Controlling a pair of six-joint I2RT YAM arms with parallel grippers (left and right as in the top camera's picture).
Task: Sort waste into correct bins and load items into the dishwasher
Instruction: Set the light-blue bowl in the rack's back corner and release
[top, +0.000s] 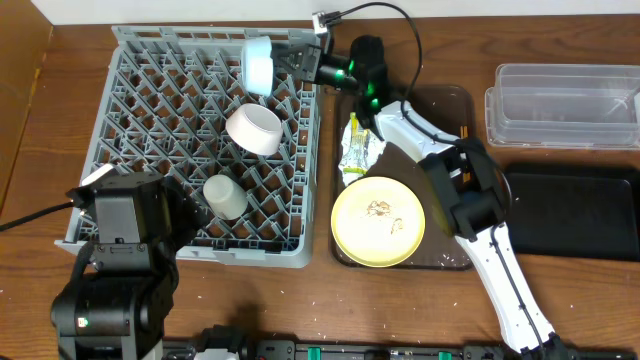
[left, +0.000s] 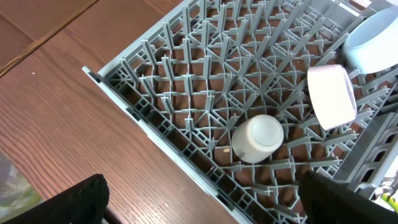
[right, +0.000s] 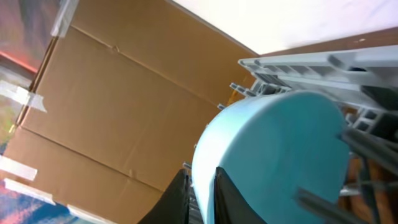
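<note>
the right gripper (top: 287, 62) reaches across to the far right corner of the dish rack (top: 115, 45), where the light blue bowl (top: 258, 65) stands on its edge among the dividers, its hollow side facing the right of the rack. in the right wrist view the two dark fingers (right: 175, 200) sit close together with the bowl's thin rim between them, one on each side of the wall. the jaws are narrow, but whether they press the rim or have just let go of it cannot be told.

the left gripper (left: 211, 200) hangs over the near left corner of the rack, its fingers spread wide with nothing between them.

in the rack the white bowl (top: 253, 128) lies tilted near the middle and the cream cup (top: 226, 197) lies nearer the front, apart from each other. on the brown tray (top: 450, 100) just right of the rack lie the pale yellow plate (top: 378, 221), bearing some scraps (top: 381, 209), and the snack wrapper (top: 358, 150) behind it. the clear tub (top: 565, 105) and the black tub (top: 575, 210) stand at the far right
</note>
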